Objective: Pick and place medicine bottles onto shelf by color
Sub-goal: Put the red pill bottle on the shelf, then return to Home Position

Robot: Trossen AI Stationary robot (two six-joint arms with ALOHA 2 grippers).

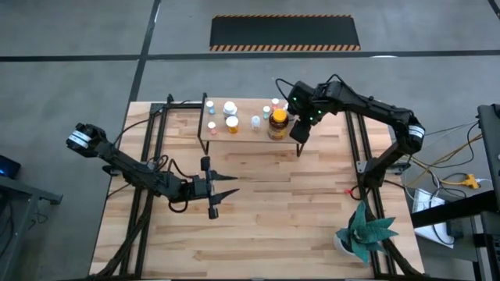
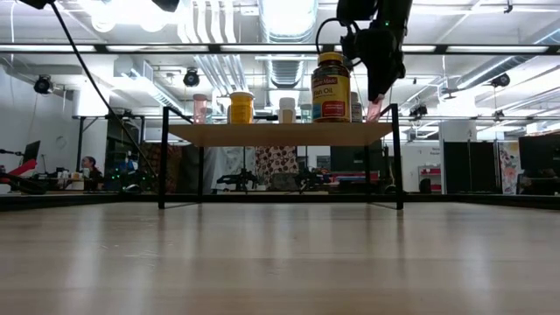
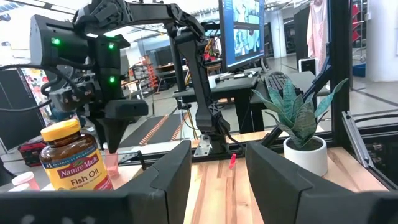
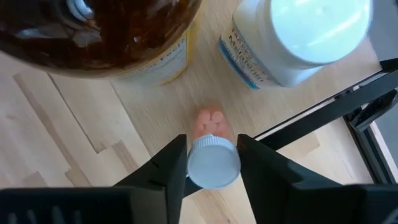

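Observation:
The shelf (image 1: 242, 134) stands at the table's far middle and carries several small bottles and the large amber bottle (image 1: 277, 123) with a yellow label (image 2: 332, 87). My right gripper (image 4: 213, 165) is over the shelf's right end (image 2: 378, 131), just right of the amber bottle. It is part open around a small pink vial with a white cap (image 4: 213, 163). My left gripper (image 1: 228, 186) is open and empty, well above the table's middle, pointing toward the right edge. My right gripper has the pink vial's white cap (image 4: 214, 167) between its two open fingers. The fingers come from above, pointing down. The vial's pink body (image 2: 374, 109) is below them, at the shelf board. I cannot tell whether it touches the board.
A white-capped bottle (image 4: 305, 37) stands close beside the vial on the shelf. A white-capped orange bottle (image 2: 241, 107) and other vials (image 1: 230, 109) fill the shelf's left and middle. A potted green plant (image 1: 363, 234) stands at the table's near right corner.

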